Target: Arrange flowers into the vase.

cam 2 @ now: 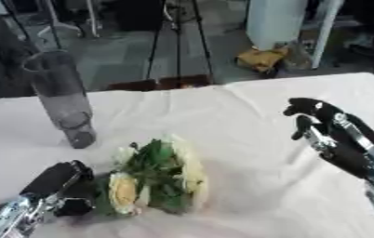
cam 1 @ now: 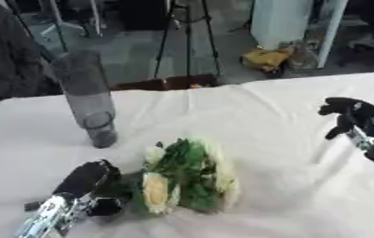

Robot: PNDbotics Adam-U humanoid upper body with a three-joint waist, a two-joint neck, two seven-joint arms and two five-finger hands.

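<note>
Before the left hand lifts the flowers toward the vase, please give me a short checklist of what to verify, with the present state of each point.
1. Vase stands upright on the white tablecloth: ok.
2. Vase mouth is free, nothing in it: ok.
3. Left hand is at the stem end of the bunch of flowers: ok.
4. Left hand's fingers are closed round the stems: cannot tell, the contact is hidden.
5. Right hand is away from the flowers and vase, at the right: ok.
6. Table between flowers and vase has no obstacle: ok.
</note>
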